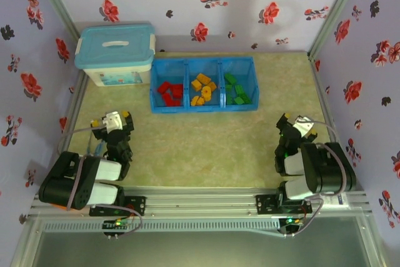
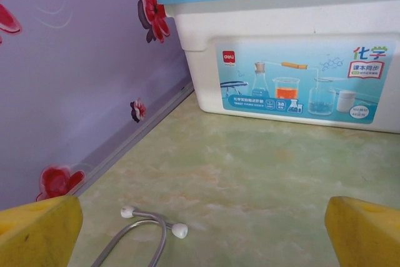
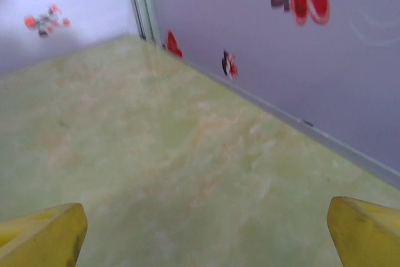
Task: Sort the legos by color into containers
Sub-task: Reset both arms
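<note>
At the near edge of the table [image 1: 200, 145], the two arms sat folded back close to their bases, the left arm [image 1: 84, 179] at the left corner and the right arm [image 1: 315, 170] at the right. Both pointed toward the far side.

The left fingers [image 2: 37, 232] were spread wide apart with only bare table between their yellow pads, gripping nothing. A stethoscope's grey ear tubes with white ends lay on the table just ahead of them, near the left wall. The right fingers [image 3: 365, 229] were likewise spread wide and gripped nothing, with bare table ahead of them running along the flowered right wall [image 3: 300, 60].

Past a broad stretch of bare green table, well apart from both arms, lay the blue tray [image 1: 203, 109] near the far edge. All the legos seen were inside it: the red legos [image 1: 170, 90] in the left compartment, the yellow-orange legos [image 1: 203, 90] in the middle one, and the green legos [image 1: 236, 90] in the right one.

Just beside the tray's left end stood the white storage box [image 1: 115, 70] with its teal lid shut, in the far left corner. From the left wrist view its labelled front [image 2: 300, 79] faced the left fingers.
</note>
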